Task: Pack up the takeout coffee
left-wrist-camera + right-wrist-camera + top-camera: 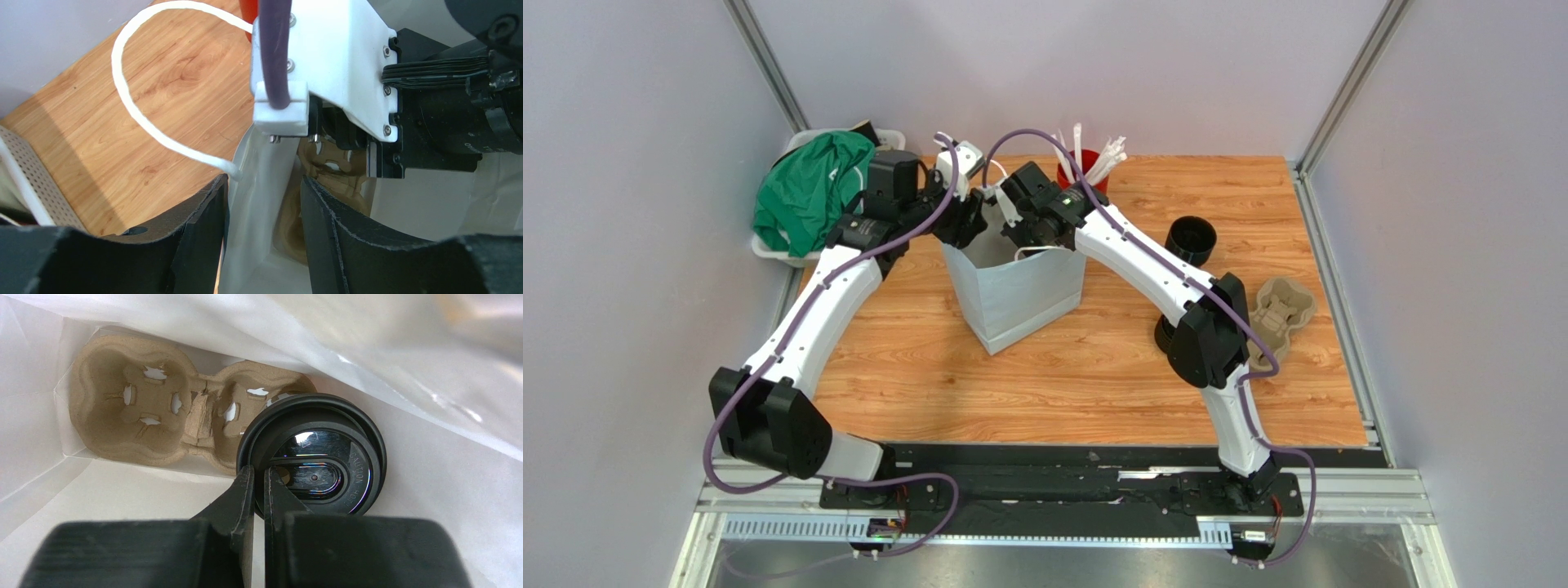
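Left gripper [264,196]: stands parted astride the left wall of the white paper bag [1020,300], at the rim's 10 o'clock corner. Presses one finger [196,239] against the paper and leaves a wide gap at the other. Grips nothing that can be seen. Swings out from its base to an elbow at 8 o'clock on the table [1100,380], then slants toward 1 o'clock up to the bag.

Right gripper [259,478]: pinches almost together on the lid rim of a black cup [319,447], down inside the bag's mouth. Climbs from its base at 5 o'clock to an elbow near 4, then runs toward 10 o'clock and dips the wrist over the rim.

Black cup: shows a round glossy lid with an oval recess at its centre. Hangs upright over the 3 o'clock slot of the pulp carrier [123,410] lying on the bag's floor; cannot tell whether seated.

Second black cup [1192,239]: stands on the table at the bag's 2 o'clock, well apart.
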Controlling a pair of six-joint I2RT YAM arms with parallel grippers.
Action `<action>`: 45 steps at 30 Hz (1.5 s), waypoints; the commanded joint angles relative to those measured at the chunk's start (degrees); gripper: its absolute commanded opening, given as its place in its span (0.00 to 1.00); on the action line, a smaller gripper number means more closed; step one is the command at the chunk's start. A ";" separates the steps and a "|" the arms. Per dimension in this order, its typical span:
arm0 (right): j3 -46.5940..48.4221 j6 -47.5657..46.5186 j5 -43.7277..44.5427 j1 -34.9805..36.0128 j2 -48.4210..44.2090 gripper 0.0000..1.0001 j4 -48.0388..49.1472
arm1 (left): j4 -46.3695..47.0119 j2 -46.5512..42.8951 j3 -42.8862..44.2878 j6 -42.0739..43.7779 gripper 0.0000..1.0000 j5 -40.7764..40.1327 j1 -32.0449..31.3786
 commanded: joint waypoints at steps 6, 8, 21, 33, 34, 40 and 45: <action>0.40 -0.81 1.01 0.18 -2.98 0.00 0.77 | 2.68 3.18 4.13 -2.89 0.54 -2.63 -0.88; 0.40 -0.90 1.01 0.09 -3.33 0.00 0.77 | 3.91 3.53 4.22 -3.67 0.53 -4.04 -0.89; -3.20 -1.25 -0.13 0.00 -6.76 0.00 3.40 | 9.01 3.09 2.99 -8.51 0.49 -8.18 -0.89; -5.40 -2.39 -0.75 0.09 -6.86 0.00 2.53 | 8.05 4.94 4.04 -9.48 0.43 -12.48 -1.33; -5.40 -2.48 -0.92 0.01 -6.68 0.00 2.26 | 8.05 5.03 4.04 -9.57 0.43 -12.57 -1.41; -5.05 -3.27 -1.10 0.00 -5.18 0.00 -0.11 | 8.31 5.47 4.04 -9.74 0.43 -14.41 -1.76; -4.35 -3.80 -0.84 -0.08 -3.95 0.00 -1.43 | 8.49 5.82 4.22 -9.83 0.43 -16.44 -2.03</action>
